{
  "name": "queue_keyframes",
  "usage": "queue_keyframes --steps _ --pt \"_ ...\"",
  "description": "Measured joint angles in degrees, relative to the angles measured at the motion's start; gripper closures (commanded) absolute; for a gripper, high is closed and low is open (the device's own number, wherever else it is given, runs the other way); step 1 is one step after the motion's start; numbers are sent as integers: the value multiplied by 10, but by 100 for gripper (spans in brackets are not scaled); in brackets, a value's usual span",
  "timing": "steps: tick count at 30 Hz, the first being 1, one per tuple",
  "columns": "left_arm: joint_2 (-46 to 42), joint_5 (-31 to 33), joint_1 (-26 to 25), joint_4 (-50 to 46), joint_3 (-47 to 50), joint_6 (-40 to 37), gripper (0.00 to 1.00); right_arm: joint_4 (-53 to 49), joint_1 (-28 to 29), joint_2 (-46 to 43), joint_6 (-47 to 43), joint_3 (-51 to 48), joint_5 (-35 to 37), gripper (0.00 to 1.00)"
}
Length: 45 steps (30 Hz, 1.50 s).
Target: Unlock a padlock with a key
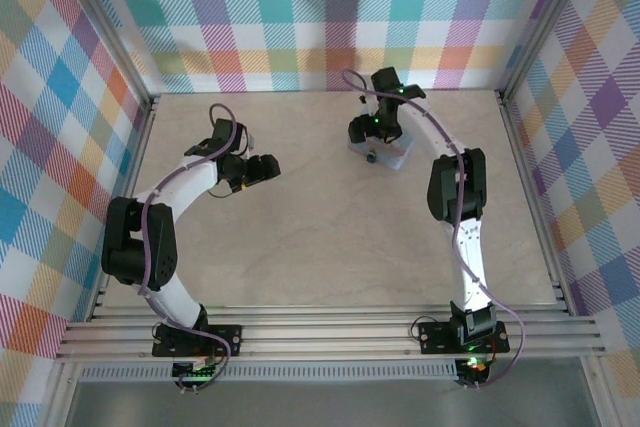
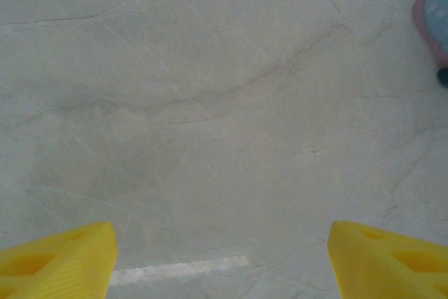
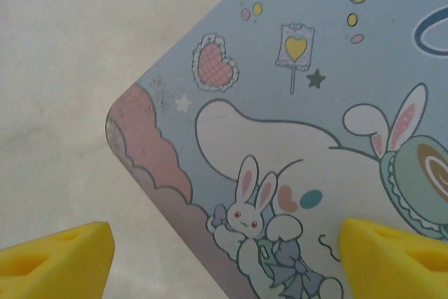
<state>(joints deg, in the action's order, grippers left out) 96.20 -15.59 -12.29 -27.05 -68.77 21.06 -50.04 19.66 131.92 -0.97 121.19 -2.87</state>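
The left arm [image 1: 170, 197] is bowing out toward 10 o'clock, with the left gripper [image 1: 262, 169] pointing toward 3 o'clock and its jaws standing wide apart. The right arm [image 1: 458, 197] is stretching toward 11 o'clock. The right gripper [image 1: 368, 132] is pointing down at the surface, its yellow fingertips [image 3: 56, 257] also spread wide.

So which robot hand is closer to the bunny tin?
The right gripper: it hovers directly over a corner of the tin. The left gripper is off to the tin's left, above the table.
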Motion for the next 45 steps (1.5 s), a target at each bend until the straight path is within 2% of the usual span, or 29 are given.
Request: queue_keyframes --steps 6,11,20,26,31,34,40,45 --pt "0 -12 0 -7 -17 16 21 35 49 -113 -26 -174 -59 13" --pt "-8 -22 -1 -12 -18 34 21 30 73 -162 29 -226 -84 9" --pt "13 -60 -32 -10 -95 46 27 42 50 -287 183 -287 -66 8" --pt "58 -81 -70 -3 -133 49 37 76 4 -345 271 -390 -81 12" --pt "115 -94 -85 0 -161 49 37 143 -55 -356 351 -520 -143 16" --pt "148 -100 -91 -2 -189 48 39 149 -62 -356 374 -552 -159 16" --pt "222 -121 -96 -15 -270 42 46 170 -57 -351 383 -543 -180 19" --pt "275 -141 -105 -25 -329 35 52 169 -58 -290 378 -482 -196 21"
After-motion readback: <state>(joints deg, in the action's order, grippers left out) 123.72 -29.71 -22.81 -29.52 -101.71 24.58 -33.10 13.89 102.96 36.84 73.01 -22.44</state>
